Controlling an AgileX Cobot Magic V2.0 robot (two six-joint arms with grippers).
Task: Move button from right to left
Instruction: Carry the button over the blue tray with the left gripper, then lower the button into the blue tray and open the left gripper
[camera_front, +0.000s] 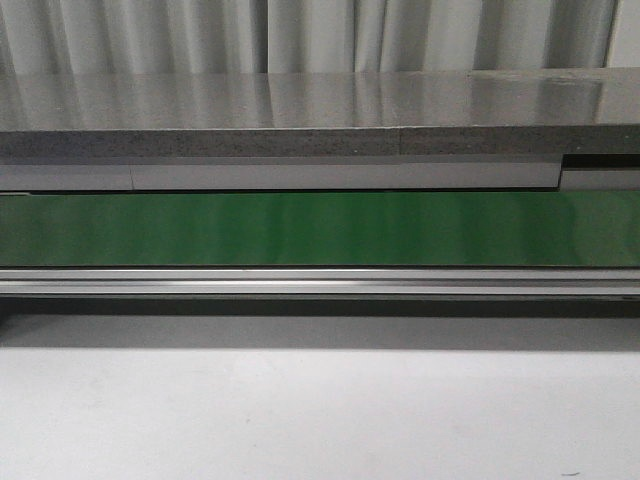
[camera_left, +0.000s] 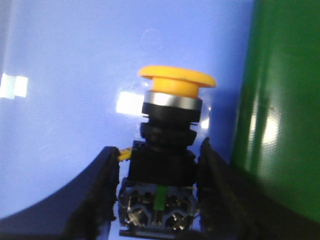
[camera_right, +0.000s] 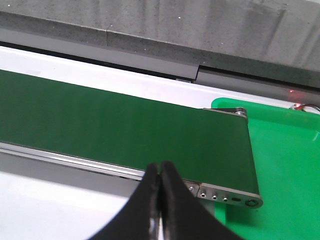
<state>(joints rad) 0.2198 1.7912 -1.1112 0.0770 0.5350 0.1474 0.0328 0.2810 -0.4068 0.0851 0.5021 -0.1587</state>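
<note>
The left end effector (camera_left: 157, 195) is pinching the button (camera_left: 167, 150). Its two dark fingers (camera_left: 97, 195) press on each side of the button's black body. The button stands up straight between them, with its round yellow-orange cap on top and a shiny silver ring just under the cap. Low down on the body there is a small green mark and some shiny metal parts. Behind the button is a smooth blue surface (camera_left: 75, 75) with bright spots of light on it. Beside that, at one edge of the left wrist view, is a shiny green surface (camera_left: 282, 100).

The right end effector (camera_right: 160, 187) holds nothing. Its two black fingers (camera_right: 145, 200) are pressed together at the tips. It hangs over the near edge of a dark green belt (camera_right: 110, 127). The belt ends at a metal roller bracket (camera_right: 227, 192). Past that end sits a bright green tray (camera_right: 285, 165). A grey stone ledge (camera_right: 165, 30) runs along behind the belt.

In the front view the green belt (camera_front: 320, 228) runs from side to side, with a silver rail (camera_front: 320, 283) along its near edge. In front of it is the pale counter (camera_front: 320, 410). Neither arm nor the button shows in the front view
</note>
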